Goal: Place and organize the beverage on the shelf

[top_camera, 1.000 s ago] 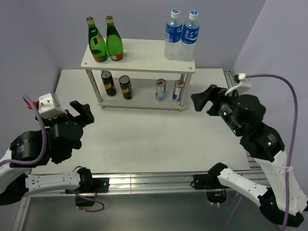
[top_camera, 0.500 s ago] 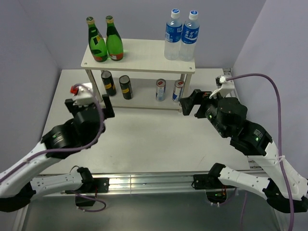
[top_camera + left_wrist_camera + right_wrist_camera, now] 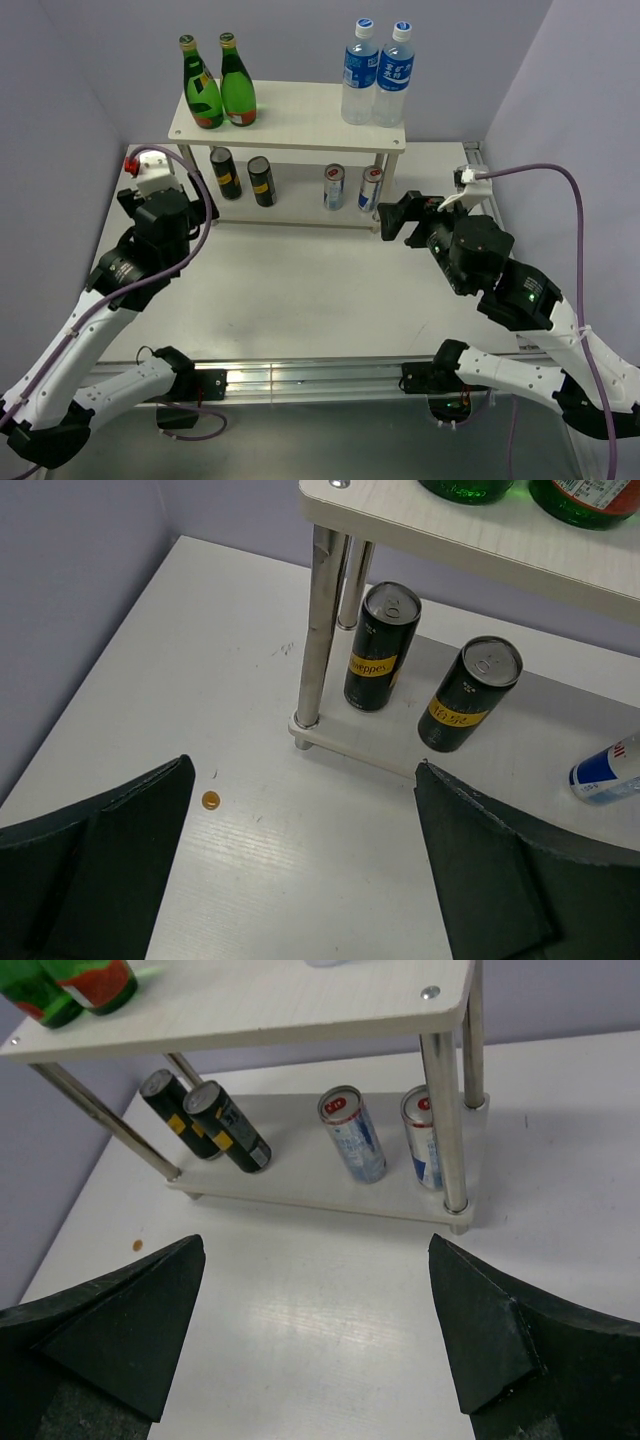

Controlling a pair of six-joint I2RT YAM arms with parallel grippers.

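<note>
The shelf (image 3: 300,115) stands at the back of the table. Two green bottles (image 3: 222,90) stand on its top board at the left. Two black cans (image 3: 245,177) and two silver cans (image 3: 350,187) stand on its lower tier. The black cans (image 3: 425,675) show in the left wrist view; the black cans (image 3: 210,1120) and silver cans (image 3: 385,1140) show in the right wrist view. My left gripper (image 3: 195,200) is open and empty near the shelf's front left leg. My right gripper (image 3: 395,215) is open and empty near the shelf's front right leg.
Two clear water bottles with blue labels (image 3: 377,72) stand on the top board at the right. A small orange dot (image 3: 210,800) lies on the table near the left leg (image 3: 312,630). Grey walls close in the left, back and right.
My left arm has swung forward from the near left to the shelf's left leg. My right gripper has moved left toward the shelf's right leg. The drinks have not moved.
</note>
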